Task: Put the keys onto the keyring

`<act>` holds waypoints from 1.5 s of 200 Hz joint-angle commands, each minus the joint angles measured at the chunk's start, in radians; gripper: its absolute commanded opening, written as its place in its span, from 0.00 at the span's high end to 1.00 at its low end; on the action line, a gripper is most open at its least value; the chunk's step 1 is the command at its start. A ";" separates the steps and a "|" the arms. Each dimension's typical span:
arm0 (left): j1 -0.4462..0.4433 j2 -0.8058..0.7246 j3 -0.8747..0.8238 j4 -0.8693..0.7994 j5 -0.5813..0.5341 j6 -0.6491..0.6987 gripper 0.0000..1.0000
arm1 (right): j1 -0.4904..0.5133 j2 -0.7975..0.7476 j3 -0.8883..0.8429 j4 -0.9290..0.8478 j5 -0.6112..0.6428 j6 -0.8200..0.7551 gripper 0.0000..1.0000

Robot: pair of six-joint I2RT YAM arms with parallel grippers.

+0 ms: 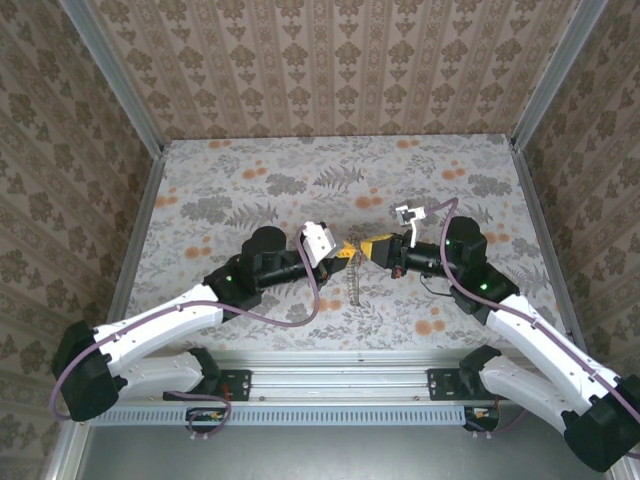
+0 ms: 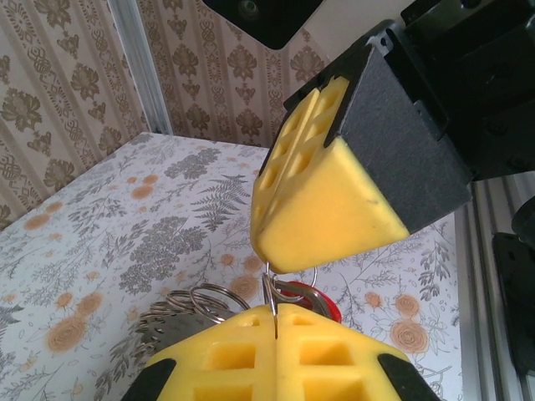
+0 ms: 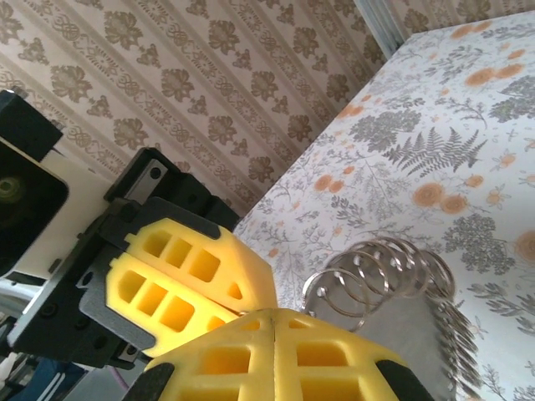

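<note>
Count: one key (image 2: 324, 307), red-headed; one keyring (image 3: 368, 271), a string of linked silvery rings; two arms. Both arms reach inward over the table (image 1: 250, 180) and meet tip to tip directly above the keyring, which hangs below them. Left gripper (image 2: 274, 316): jaws closed, pinching one thin ring of the keyring. Right gripper (image 3: 276, 317): jaws closed; what it grips cannot be determined. The key lies against the keyring, just beside the pinched ring.
</note>
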 commanded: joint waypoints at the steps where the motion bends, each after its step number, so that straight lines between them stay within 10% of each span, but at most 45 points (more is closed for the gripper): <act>1: -0.011 0.001 0.041 0.051 0.034 -0.018 1.00 | -0.016 -0.019 -0.022 0.026 0.074 -0.011 1.00; 209: -0.024 0.019 0.030 0.144 -0.044 0.009 1.00 | -0.041 -0.003 -0.062 0.026 -0.156 0.043 1.00; 239: -0.025 0.013 0.022 0.154 -0.060 0.018 1.00 | -0.103 -0.045 -0.082 0.031 -0.137 0.086 0.64; 300: -0.021 0.005 0.011 0.168 -0.055 0.017 1.00 | -0.197 -0.071 -0.099 0.181 -0.172 0.246 0.57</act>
